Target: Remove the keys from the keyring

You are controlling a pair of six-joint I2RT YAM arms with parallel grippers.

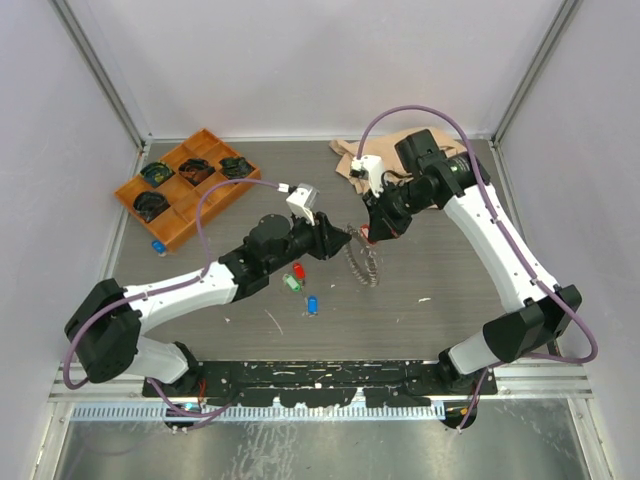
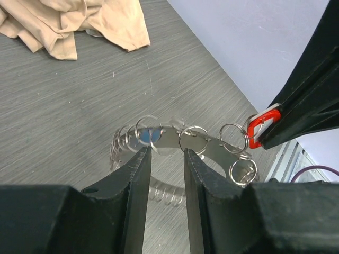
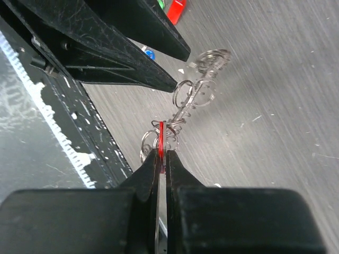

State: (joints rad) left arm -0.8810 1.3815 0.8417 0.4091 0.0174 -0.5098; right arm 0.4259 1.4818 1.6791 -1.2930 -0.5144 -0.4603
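The keyring [image 1: 362, 262] hangs clear of the tabletop [image 1: 470, 270] near the middle of the workspace, strung between the two arms. It is a silvery band fringed all round with small split rings. One red-tagged key [image 3: 161, 138] is attached to it at the end nearest the right arm. The right pincer [image 3: 161, 153] is clamped flat on that red tag and carries the ring's weight from there. The left pincer [image 2: 167, 153] stands narrow but not closed. Its two fingers [image 2: 139, 174] point at the band, with a gap between them through which the tabletop shows. I cannot tell whether the tips touch the metal. Most of the small split rings seen from the left wrist look empty. A bluish glint shows behind one of them, and I cannot tell whether that is another tag. Loose on the tabletop just under the left arm lie a red key [image 1: 298, 271], a green key [image 1: 291, 284] and a blue key [image 1: 313, 304], close together. Another blue key [image 1: 158, 244] lies well apart, beside the orange tray [image 1: 207, 134] of dark coiled bundles. A beige cloth [image 1: 345, 155] sits at the far edge. By my judgement the task is well along: several keys are off, the red one in the right pincer has yet to come free, and any others are too small to make out here.
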